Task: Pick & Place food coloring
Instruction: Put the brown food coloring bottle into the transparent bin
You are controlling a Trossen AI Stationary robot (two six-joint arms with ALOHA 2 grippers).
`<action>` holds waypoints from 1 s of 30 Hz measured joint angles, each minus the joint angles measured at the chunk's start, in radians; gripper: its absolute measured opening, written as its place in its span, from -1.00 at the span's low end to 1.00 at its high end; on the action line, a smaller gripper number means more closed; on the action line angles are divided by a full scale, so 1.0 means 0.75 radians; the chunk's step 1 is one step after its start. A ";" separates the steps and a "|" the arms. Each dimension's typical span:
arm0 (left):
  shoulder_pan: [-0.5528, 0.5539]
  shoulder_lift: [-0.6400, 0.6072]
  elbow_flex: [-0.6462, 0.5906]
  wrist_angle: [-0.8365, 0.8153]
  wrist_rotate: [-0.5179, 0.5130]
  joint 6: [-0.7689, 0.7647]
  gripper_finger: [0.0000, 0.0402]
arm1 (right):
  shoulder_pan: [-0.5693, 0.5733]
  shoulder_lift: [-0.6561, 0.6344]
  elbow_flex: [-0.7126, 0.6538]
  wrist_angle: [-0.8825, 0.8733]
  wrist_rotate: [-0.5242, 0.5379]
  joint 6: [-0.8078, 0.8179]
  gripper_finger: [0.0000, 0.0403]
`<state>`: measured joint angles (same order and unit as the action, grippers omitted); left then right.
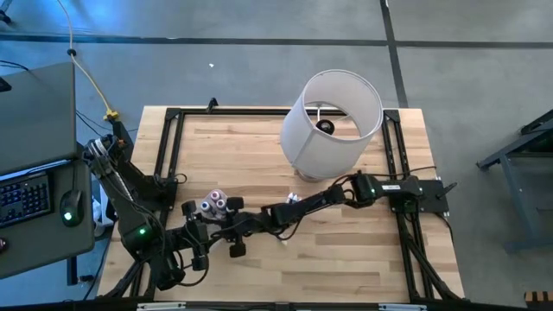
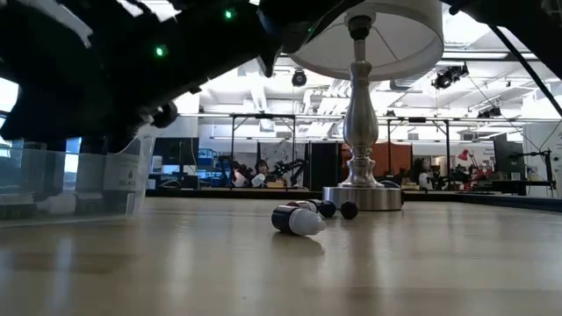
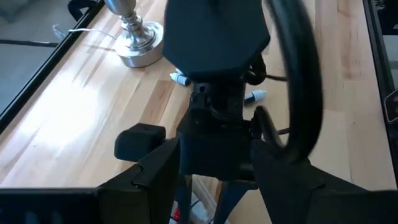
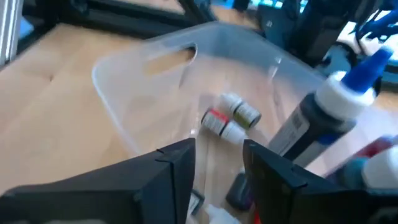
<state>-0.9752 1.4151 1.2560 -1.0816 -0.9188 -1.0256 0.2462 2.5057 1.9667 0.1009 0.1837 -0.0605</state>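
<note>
A: How is the right hand [image 4: 217, 168] seen?
B: Fingers parted and empty, over the clear tub [image 4: 149, 62]. Two food coloring bottles [image 4: 230, 118] are seen lying inside the tub.
A: Beyond the tub?
B: More bottles [image 2: 297, 219] are scattered on the bench [image 2: 351, 272] near the lamp [image 2: 362, 105]. The left hand [image 1: 197, 246] is held wide beside the tub.

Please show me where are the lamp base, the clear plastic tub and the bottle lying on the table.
lamp base [image 2: 362, 195]: low view, on the round metal foot.
clear plastic tub [image 4: 134, 84]: right wrist view, on its clear side wall.
bottle lying on the table [image 2: 299, 220]: low view, on its whitish body.
</note>
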 joint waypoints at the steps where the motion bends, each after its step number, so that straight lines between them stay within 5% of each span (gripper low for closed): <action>1: 0.000 0.000 0.000 0.000 0.000 0.000 -0.04 | 0.002 0.000 -0.001 -0.013 0.001 0.000 -0.34; 8: 0.000 0.001 0.000 0.019 0.001 -0.007 -0.04 | 0.062 -0.175 -0.001 -0.270 0.008 -0.034 -0.32; 20: 0.001 0.090 0.000 0.179 -0.010 -0.001 -0.04 | 0.201 -0.660 -0.033 -1.442 0.174 0.368 -0.32; 24: 0.001 0.147 0.000 0.251 -0.042 0.012 -0.04 | 0.223 -0.722 -0.211 -1.493 0.175 0.510 -0.32; 30: 0.055 0.234 0.000 0.275 -0.049 0.149 -0.04 | 0.215 -0.779 -0.577 -1.282 -0.012 0.758 -0.32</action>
<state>-0.9338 1.5908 1.2560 -0.8755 -0.9552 -0.9141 0.4076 1.9217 1.5340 -0.8602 0.1748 0.5082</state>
